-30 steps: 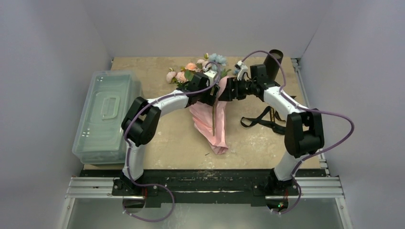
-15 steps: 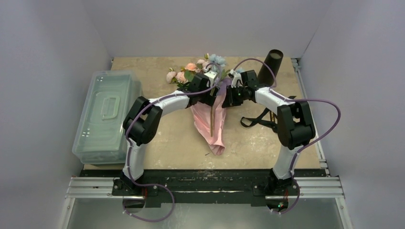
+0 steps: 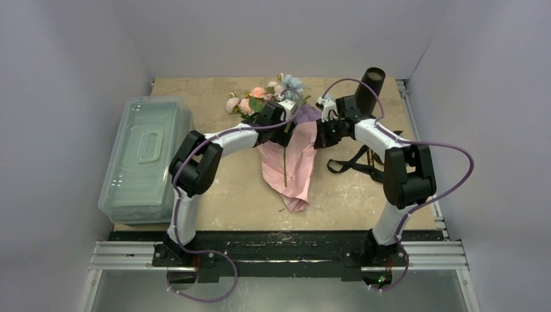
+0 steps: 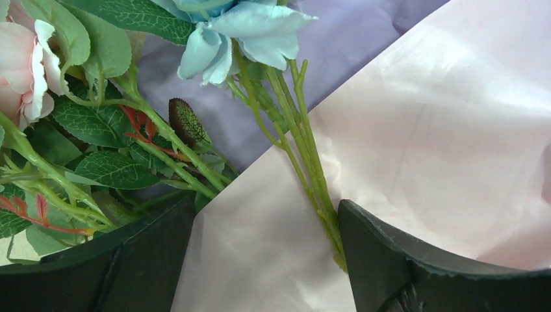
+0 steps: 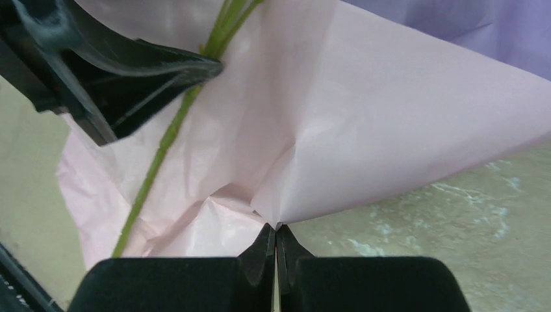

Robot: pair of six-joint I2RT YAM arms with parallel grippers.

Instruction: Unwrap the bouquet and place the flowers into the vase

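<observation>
Only from above, the whole layout: flat at the middle of the table (image 3: 227, 188) the bouquet (image 3: 284, 153), its pink wrapping paper (image 3: 295, 185) fanned open toward 6 o'clock, the flowers (image 3: 260, 97) bunched at the 12 o'clock end. At 1 o'clock by the far edge, upright and apart from the blooms, the vase (image 3: 371, 83). Loose at 3 o'clock of the paper, a black ribbon (image 3: 354, 162); at 9 o'clock, a clear lidded bin (image 3: 146, 156). Both arms reaching in over the upper part of the wrap, jaws too small to read from there

Only past the left gripper (image 4: 266, 260), in its wrist view: a pale blue bloom (image 4: 240, 26) at 12 o'clock, a pink rose (image 4: 19, 71) at 9 o'clock, leafy green stems (image 4: 305, 149) crossing a lilac sheet (image 4: 364, 39) onto the pink one

Only past the right gripper (image 5: 276, 242), in its wrist view: bare tabletop at 4 o'clock under the raised paper edge, and a finger (image 5: 117, 71) of the left gripper at 10 o'clock

As for the left gripper: spread wide, holding nothing, fingers either side of a strip of pink paper, one stem bundle touching the inner edge of the finger at 4 o'clock

As for the right gripper: closed tight, tips pinching a peaked fold of the pink wrapping paper, the sheet drawn up from the pinch toward 12 and 2 o'clock, a single green stem passing at 9 o'clock, untouched
</observation>
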